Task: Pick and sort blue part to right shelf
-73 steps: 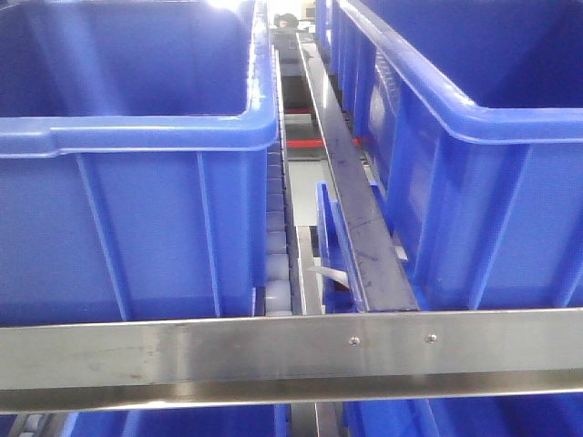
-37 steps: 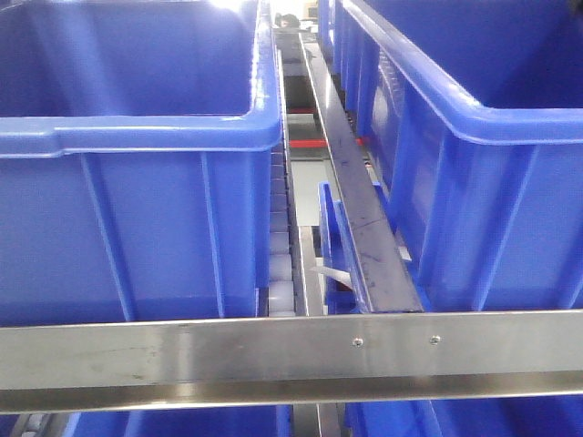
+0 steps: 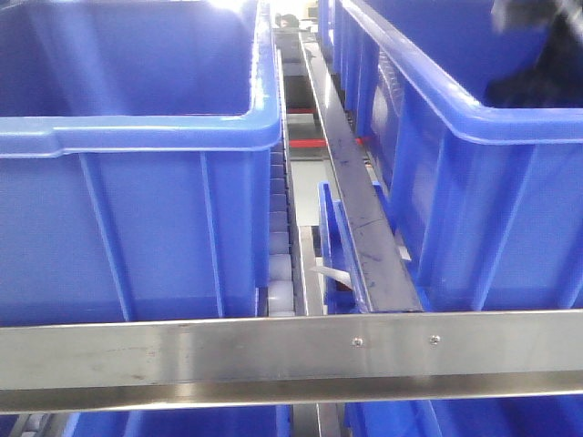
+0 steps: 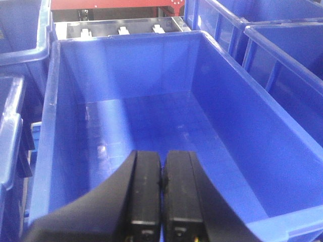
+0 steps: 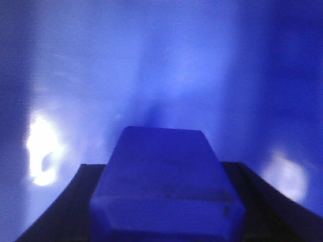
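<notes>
Our right gripper (image 5: 164, 201) is clamped on a small blue rectangular plastic part (image 5: 164, 184), low inside a large blue plastic bin (image 3: 474, 118) at upper right, likely for release. Our left gripper (image 4: 162, 176), fingers together, idles over another bin (image 4: 151, 116).

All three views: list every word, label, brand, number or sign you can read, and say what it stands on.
No readable text in any view.
Bins: plain blue, no labels.
Front rail: bare metal, two screws, no markings.
Left tool: plain black, shut, no print.
Blue part in the right tool: blurred, no marks to make out.
Red strip at the top of the left wrist view: pale dots, too small to read.
</notes>
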Controlling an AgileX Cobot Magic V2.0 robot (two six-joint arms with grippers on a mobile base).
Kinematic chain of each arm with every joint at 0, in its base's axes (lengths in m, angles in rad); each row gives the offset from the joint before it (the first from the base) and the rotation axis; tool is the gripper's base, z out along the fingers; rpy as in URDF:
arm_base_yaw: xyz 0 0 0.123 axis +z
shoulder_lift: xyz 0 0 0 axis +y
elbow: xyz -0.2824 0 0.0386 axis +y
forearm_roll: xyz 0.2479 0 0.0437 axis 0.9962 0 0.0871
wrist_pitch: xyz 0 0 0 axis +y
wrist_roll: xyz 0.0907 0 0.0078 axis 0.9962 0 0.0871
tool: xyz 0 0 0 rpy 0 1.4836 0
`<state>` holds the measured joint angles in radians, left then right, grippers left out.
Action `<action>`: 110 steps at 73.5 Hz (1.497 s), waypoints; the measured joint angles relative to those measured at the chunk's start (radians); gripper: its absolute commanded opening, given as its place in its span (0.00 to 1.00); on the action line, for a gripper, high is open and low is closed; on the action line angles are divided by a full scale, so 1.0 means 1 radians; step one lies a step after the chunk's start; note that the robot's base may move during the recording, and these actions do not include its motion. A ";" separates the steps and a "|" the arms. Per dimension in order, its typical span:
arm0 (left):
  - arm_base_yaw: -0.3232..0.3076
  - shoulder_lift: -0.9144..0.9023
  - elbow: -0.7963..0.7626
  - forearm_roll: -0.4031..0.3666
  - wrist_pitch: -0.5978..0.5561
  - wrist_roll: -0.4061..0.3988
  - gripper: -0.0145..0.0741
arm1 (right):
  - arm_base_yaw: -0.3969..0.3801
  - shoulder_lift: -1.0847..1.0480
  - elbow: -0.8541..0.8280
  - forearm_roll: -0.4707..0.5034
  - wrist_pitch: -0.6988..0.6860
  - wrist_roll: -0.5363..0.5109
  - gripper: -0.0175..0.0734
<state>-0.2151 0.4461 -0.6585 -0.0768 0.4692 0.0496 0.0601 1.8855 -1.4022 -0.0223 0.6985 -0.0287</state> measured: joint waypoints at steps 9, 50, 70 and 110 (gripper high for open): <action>0.000 0.000 0.000 -0.006 0.001 0.000 0.31 | 0.000 0.023 0.000 0.000 0.000 0.000 0.72; 0.000 0.000 0.000 -0.009 0.009 0.000 0.31 | 0.000 -0.169 0.002 0.000 0.028 -0.002 0.58; 0.000 0.000 0.000 -0.011 0.009 0.000 0.31 | 0.020 -0.484 0.232 0.003 0.002 -0.002 0.29; 0.000 0.000 0.001 -0.011 -0.006 0.000 0.31 | 0.028 -1.247 0.852 0.003 -0.224 -0.002 0.29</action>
<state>-0.2151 0.4461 -0.6577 -0.0874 0.4629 0.0496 0.0884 0.6387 -0.5503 -0.0188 0.4749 -0.0307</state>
